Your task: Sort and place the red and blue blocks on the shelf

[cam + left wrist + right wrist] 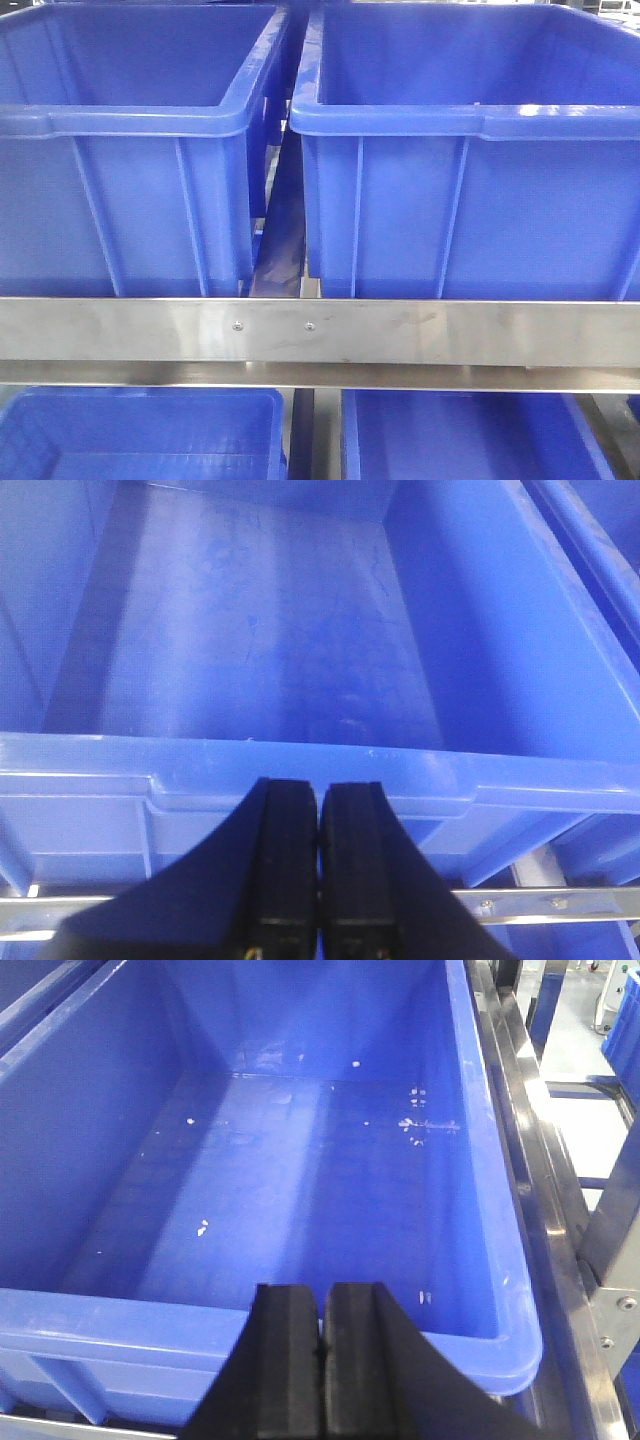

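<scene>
No red or blue blocks show in any view. Two large blue bins stand side by side on the metal shelf: the left bin [130, 120] and the right bin [470, 120]. In the left wrist view my left gripper [320, 800] is shut and empty, hovering at the near rim of an empty blue bin [250, 660]. In the right wrist view my right gripper [325, 1300] is shut and empty, at the near rim of another empty blue bin [300, 1160]. Neither gripper shows in the front view.
A steel shelf rail [320, 332] runs across below the bins. Two more blue bins [140, 435] [470, 440] sit on the lower shelf. A metal shelf upright [610, 1250] stands right of the right bin. A narrow gap [280, 230] separates the upper bins.
</scene>
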`<move>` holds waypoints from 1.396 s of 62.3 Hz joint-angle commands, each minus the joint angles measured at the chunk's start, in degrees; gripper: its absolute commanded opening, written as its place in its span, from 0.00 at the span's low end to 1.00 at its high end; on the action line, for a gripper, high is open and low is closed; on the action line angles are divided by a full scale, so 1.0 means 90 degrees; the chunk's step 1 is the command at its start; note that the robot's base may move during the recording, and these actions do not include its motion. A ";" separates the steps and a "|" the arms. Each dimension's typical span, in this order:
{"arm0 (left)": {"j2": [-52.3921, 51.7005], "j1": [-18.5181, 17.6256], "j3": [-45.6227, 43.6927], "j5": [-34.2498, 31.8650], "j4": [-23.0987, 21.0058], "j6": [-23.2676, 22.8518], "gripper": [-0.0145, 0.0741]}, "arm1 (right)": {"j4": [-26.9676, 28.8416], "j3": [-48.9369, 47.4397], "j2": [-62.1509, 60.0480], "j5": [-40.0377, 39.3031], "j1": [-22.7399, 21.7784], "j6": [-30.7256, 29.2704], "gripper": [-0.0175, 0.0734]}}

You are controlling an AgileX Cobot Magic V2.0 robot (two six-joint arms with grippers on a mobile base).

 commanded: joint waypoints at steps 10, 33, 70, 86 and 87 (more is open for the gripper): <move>-0.0017 -0.0046 -0.0187 -0.0580 -0.0007 -0.0001 0.31 | -0.0007 -0.0179 -0.0019 -0.0500 0.0028 -0.0048 0.26; -0.0017 -0.0046 -0.0187 -0.0580 -0.0007 -0.0001 0.31 | -0.0057 -0.0059 -0.0359 -0.0598 -0.0170 -0.0048 0.26; -0.0017 -0.0046 -0.0187 -0.0580 -0.0007 -0.0001 0.31 | 0.0450 0.2920 -0.3502 -0.0654 -0.0896 -0.0048 0.26; -0.0017 -0.0046 -0.0187 -0.0568 -0.0007 -0.0001 0.31 | 0.0419 0.2976 -0.4072 -0.0505 -0.0902 -0.0048 0.26; -0.0017 -0.0046 -0.0187 -0.0568 -0.0007 -0.0001 0.31 | 0.0419 0.2976 -0.4072 -0.0511 -0.0902 -0.0048 0.26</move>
